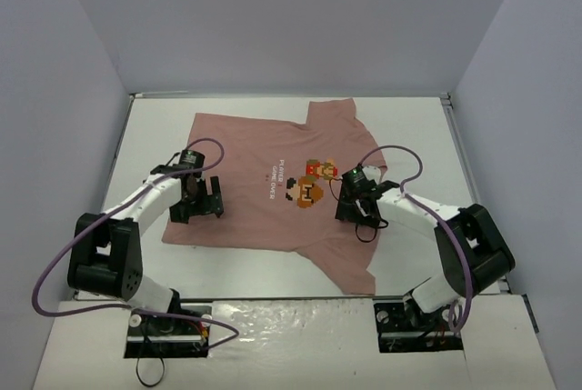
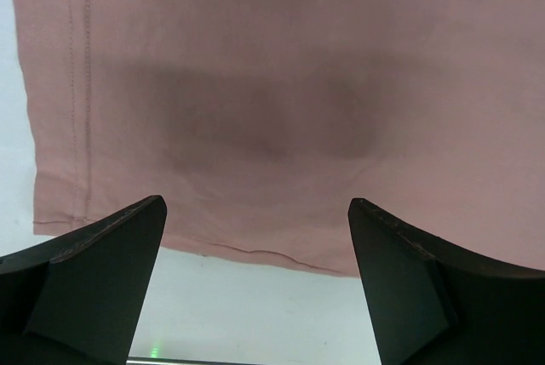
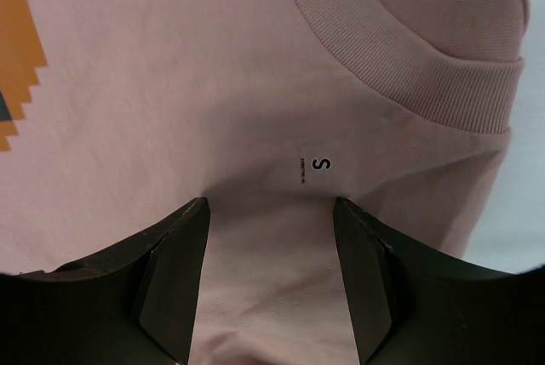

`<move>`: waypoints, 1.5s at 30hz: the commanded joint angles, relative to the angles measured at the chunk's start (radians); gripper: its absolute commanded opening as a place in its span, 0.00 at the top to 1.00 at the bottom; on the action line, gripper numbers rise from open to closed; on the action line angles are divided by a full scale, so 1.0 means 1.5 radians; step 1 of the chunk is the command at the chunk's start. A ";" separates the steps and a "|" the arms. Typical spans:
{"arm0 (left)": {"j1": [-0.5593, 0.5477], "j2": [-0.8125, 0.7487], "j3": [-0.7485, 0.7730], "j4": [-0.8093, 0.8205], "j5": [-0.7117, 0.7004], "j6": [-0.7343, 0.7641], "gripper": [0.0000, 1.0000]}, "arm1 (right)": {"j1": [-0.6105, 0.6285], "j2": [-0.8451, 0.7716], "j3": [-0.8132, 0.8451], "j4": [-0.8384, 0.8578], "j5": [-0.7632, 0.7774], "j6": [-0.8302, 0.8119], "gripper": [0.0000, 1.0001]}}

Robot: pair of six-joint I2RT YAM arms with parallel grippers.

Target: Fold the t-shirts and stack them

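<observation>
The left gripper's fingers (image 2: 94, 280) stand wide apart with nothing between them, poised over the hem (image 2: 255, 248). The right gripper's fingers (image 3: 170, 280) are also apart, pressed down on either side of a low ridge of cloth just below the collar (image 3: 400, 76) and the printed size mark (image 3: 321, 164), not closed on it. The dusty-pink t-shirt (image 1: 255, 154) lies spread flat and face up on the table (image 1: 155, 135), turned sideways. Its hem is toward the left arm, its neck toward the right, one sleeve (image 1: 332, 117) points to the far side and the other sleeve (image 1: 350, 272) to the near edge. The pixel-figure print (image 1: 309, 185) and its white text show fully. From above, the left gripper (image 1: 198, 199) sits over the hem end and the right gripper (image 1: 355, 197) over the neck end. No fold is visible anywhere on the shirt, so the work looks to be at its very start: both ends must first be gripped, and every fold and the stacking are left to do. Only this one shirt is in view.
</observation>
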 commanded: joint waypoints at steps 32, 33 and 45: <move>0.099 0.027 0.240 0.036 0.024 -0.042 0.14 | -0.157 0.024 0.352 0.012 0.028 -0.221 0.43; 0.111 0.025 0.221 0.040 0.024 -0.044 0.15 | -0.159 0.001 0.332 0.009 0.029 -0.214 0.43; 0.184 0.132 0.170 0.085 0.067 -0.102 0.29 | -0.165 -0.222 0.070 -0.013 -0.005 -0.134 0.43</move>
